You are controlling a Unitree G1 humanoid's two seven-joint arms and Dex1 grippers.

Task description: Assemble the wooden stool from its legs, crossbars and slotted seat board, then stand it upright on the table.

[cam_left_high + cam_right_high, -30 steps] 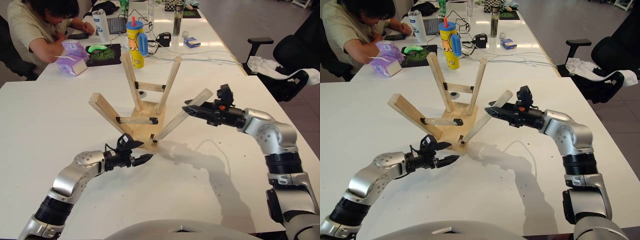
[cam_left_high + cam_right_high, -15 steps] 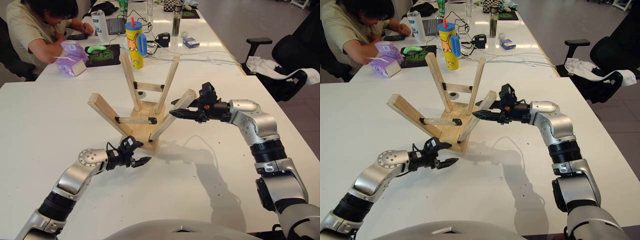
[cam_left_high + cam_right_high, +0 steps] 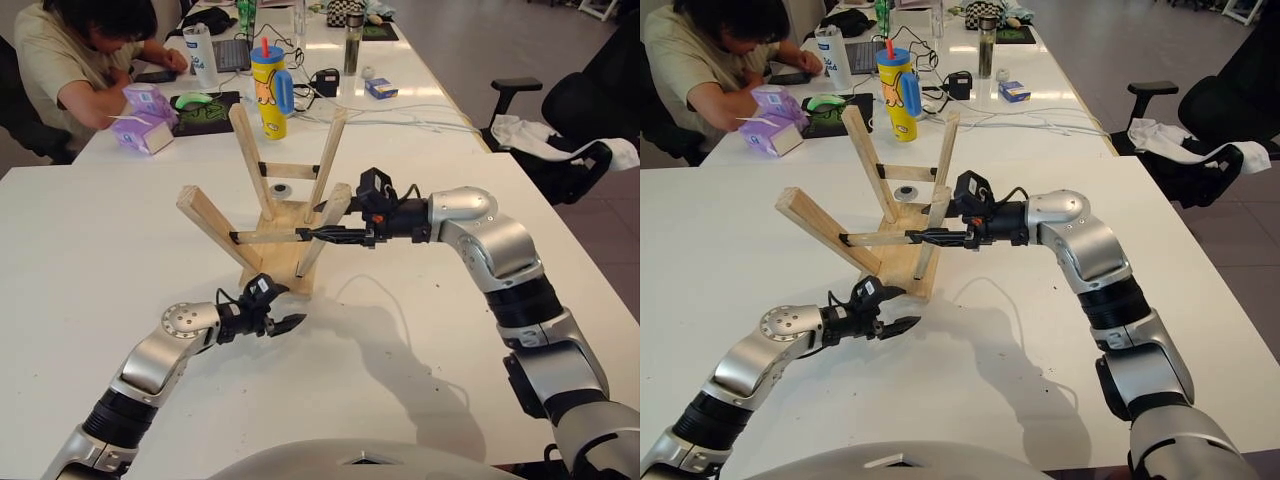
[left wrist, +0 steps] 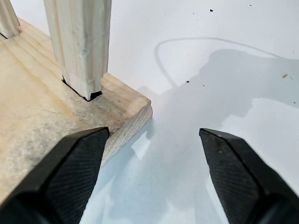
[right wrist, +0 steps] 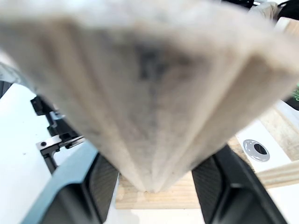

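Observation:
The wooden stool lies upside down on the white table, its slotted seat board flat and its legs pointing up. Two far legs carry a crossbar. Another crossbar joins the splayed left leg. My right gripper is shut on the near right leg, which sits between its fingers with its foot in the board's slot. My left gripper rests open on the table at the board's near corner, one finger against the board's edge.
Behind the stool are a small round part, a yellow cup, a purple box and cables, with a seated person at the far left. An office chair stands past the right edge. Open table lies in front.
My right gripper moved left with the near right leg, swinging it from a strong rightward lean to a steeper stand. The left gripper sank slightly toward the table.

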